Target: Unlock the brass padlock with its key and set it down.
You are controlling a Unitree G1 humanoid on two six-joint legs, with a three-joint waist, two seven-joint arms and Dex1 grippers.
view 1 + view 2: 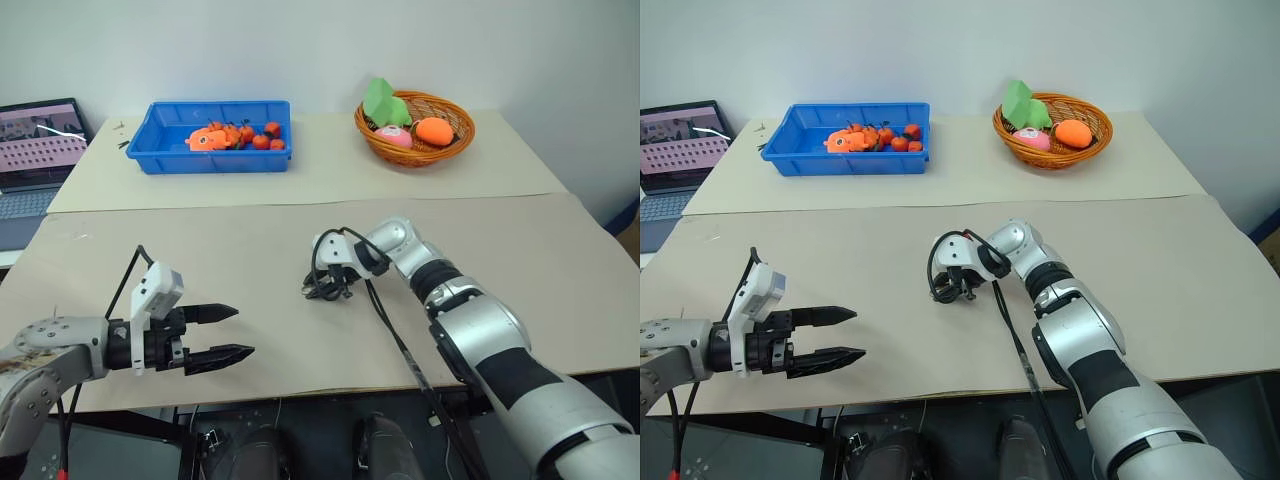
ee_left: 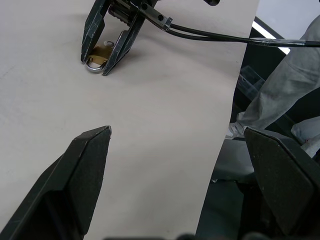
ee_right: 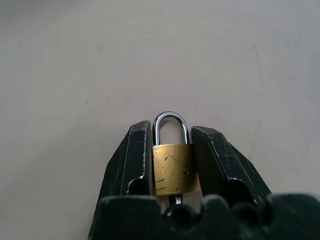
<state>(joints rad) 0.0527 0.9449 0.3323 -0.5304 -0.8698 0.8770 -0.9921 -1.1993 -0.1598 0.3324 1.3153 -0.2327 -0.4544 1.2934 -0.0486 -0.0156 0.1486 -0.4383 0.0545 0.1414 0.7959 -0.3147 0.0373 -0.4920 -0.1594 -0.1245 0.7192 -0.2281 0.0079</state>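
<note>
Black, matte and wedge-shaped, the two fingers of the right hand are seen closed against the flat sides of the brass padlock, which is clamped between them. Its squarish golden body is scratched, and its thin, polished silvery shackle is seated at both ends and juts out past the fingertips. A small dark metal piece, possibly the key, is glimpsed under the body, but it is mostly hidden by the hand and cannot be made out with certainty. In the left wrist view the padlock is seen held above the pale, smooth covering of the desk. The left hand is held well apart from it, near the desk's front edge, its fingers spread wide around nothing. At the far side, a blue plastic bin and a woven basket are set.
</note>
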